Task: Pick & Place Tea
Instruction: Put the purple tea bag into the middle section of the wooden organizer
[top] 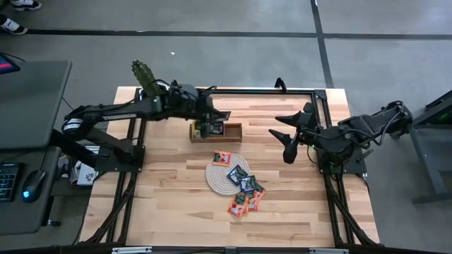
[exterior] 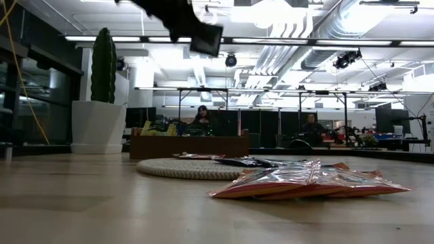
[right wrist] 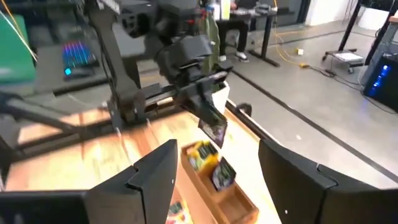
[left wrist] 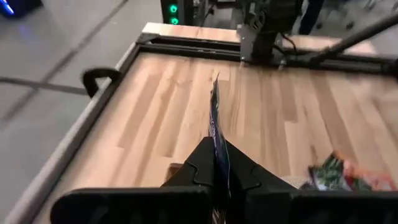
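A: Start nearest the low camera. What lies there?

B: A heap of flat square orange-red paper tea sachets [exterior: 308, 181], loose on the pale wooden plank table [top: 169, 204], just off the edge of the round pale woven mat [top: 215, 178]. More sachets, dark and orange, rest on the mat itself.

A: So most of the tea is not yet placed. Where is the one in hand?

B: Farther back. The left gripper [right wrist: 208, 115] is clamped shut on a dark blue-black sachet [left wrist: 216, 124], held by one edge and hanging above the brown wooden three-compartment tray [top: 229, 132]. Two sachets already stand in the tray, one yellow-green, one dark.

A: What might fail there?

B: The sachet is thin and pinched edgewise, so I judge it could tilt or flutter on release and land across a divider, or slip over the tray's wall onto the table. Dropping it from height would make that likelier. Which compartment it hangs over, I cannot tell.

A: And the other arm?

B: The right gripper [top: 288, 140] waits with its jaws spread wide and empty, over bare table, between the tray and its own base. It is near the tray's end. If it reached for the heap while the left arm drew back, the two could cross paths above the mat.

A: Anything behind?

B: People seated at desks, well apart from the table.
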Motion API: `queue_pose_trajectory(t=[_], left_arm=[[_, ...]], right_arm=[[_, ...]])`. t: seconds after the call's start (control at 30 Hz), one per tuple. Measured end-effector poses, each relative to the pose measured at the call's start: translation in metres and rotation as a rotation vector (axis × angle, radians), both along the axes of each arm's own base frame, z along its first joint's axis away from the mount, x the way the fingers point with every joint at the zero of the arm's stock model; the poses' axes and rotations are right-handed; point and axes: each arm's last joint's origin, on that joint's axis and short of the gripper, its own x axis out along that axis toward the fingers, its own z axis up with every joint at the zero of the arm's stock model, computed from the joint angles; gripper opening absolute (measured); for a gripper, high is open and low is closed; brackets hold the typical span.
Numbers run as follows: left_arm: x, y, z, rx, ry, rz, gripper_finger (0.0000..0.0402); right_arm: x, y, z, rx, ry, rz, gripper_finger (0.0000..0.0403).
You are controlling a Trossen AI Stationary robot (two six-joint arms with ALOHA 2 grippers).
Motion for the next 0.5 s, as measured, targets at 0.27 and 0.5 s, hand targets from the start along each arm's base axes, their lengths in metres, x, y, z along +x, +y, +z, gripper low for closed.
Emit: queue_pose_trajectory(t=[0.27,0.5], left_arm=[[-0.003,0.029,-0.058,-0.199,-0.009,0.041,0.0000],[-0.019,0.045,-0.091,-0.306,0.000,0.089,0.0000]], right_arm=[[-0.003,-0.001,-0.001,-0.032,0.047,0.052,0.0222],[-0.003,0.000,-0.001,-0.036,0.065,0.111,0.0222]])
